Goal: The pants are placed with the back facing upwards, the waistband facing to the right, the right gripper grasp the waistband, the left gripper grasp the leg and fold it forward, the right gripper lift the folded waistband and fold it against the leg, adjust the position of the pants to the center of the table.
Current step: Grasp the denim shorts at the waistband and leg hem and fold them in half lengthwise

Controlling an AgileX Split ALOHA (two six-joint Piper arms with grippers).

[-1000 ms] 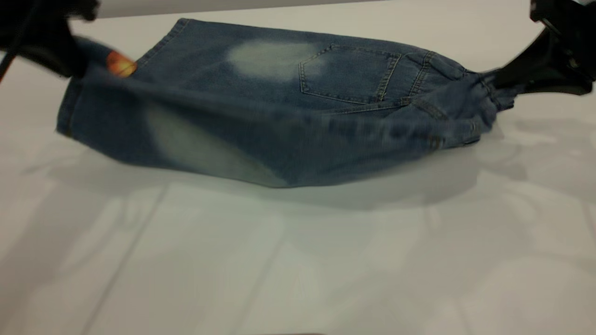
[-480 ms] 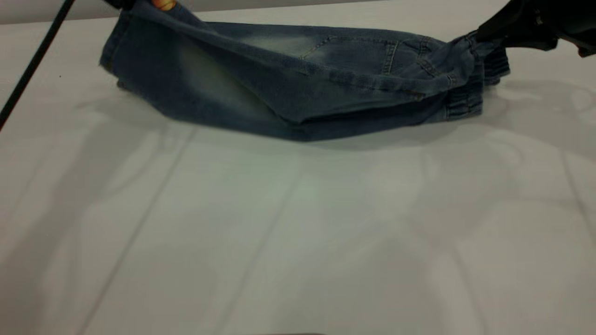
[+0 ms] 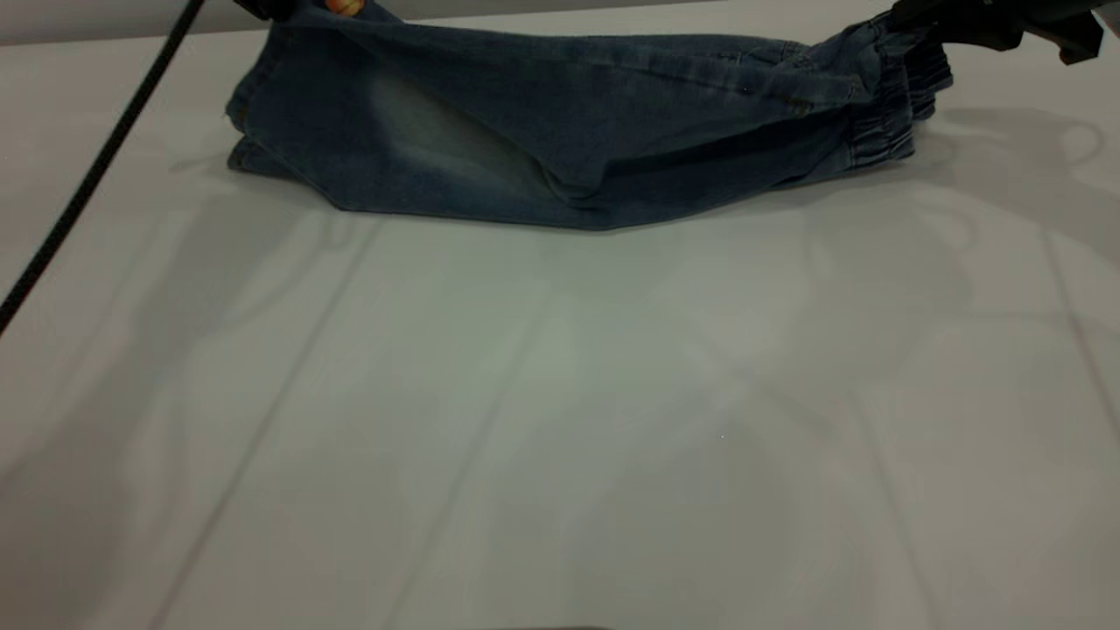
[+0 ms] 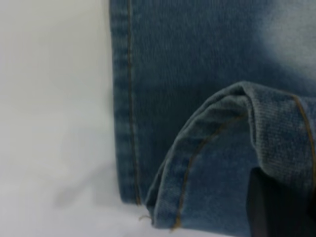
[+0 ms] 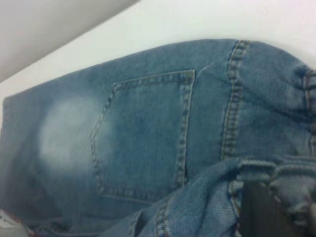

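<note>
Now the pants (image 3: 560, 131) lie folded lengthwise along the upper edge of the table (image 3: 560, 420), the right gripper (image 3: 910, 16) clenched on the waistband (image 3: 892, 105) at upper right, the left gripper (image 3: 289, 7) clenched on the leg (image 3: 420, 35) at upper left.

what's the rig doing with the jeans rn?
Mid-fold. The right gripper holds the waistband at the far right of the table, and the left gripper holds the hem of the leg at the far left. Between them the pants are doubled lengthwise, lifted edge raised over the lower layer, which lies on the table. The waistband-to-leg fold isn't done yet.
</note>
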